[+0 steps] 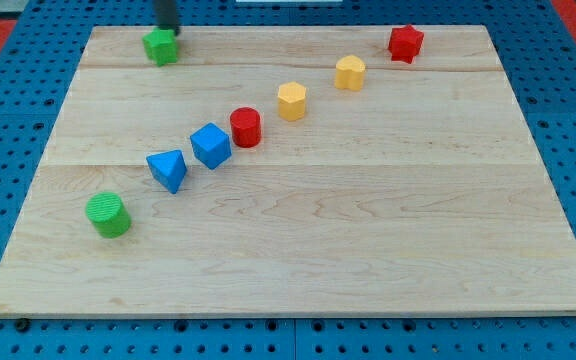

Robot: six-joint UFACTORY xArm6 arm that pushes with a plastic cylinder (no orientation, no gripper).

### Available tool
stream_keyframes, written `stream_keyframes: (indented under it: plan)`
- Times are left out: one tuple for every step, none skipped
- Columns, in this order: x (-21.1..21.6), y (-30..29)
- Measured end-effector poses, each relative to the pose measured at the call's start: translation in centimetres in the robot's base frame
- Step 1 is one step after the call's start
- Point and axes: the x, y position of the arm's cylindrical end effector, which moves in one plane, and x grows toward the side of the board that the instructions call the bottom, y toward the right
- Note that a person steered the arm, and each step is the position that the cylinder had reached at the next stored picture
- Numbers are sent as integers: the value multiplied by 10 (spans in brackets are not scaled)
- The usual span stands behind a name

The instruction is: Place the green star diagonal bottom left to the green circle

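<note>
Landmark: green circle [108,215], nearest the view's bottom, close to the board's [368,250] left edge. Everything else is up and to the right of it, or straight up.

From the circle, a diagonal line runs toward the view's top right: blue triangular block [168,170], blue cube [211,146], red cylinder [246,127], two yellow blocks [292,101] [350,72], red star [405,43] farthest.

Green star [161,46] sits far above the circle, at the board's top edge, slightly right of it. Well apart from target spot.

My tip [169,29] is at the star's top right side, touching or just beside it; can't tell which. It's a bare rod, so nothing clamps or lets go; it only pushes.

Risks, as I judge them:
- Off-centre contact could spin the star so it slips off the tip on the way down.
- The target, below-left of the circle, is a tight corner; overshoot puts the star off the board.
- A path too close to the circle knocks it and moves the reference.
- Drifting right clips the blue triangular block.
</note>
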Motion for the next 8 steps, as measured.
stream_keyframes:
  plan:
    - [37, -43]
    - [26, -24]
    - [-15, -19]
    - [23, 1]
    - [87, 6]
    - [59, 24]
    - [33, 49]
    - [73, 63]
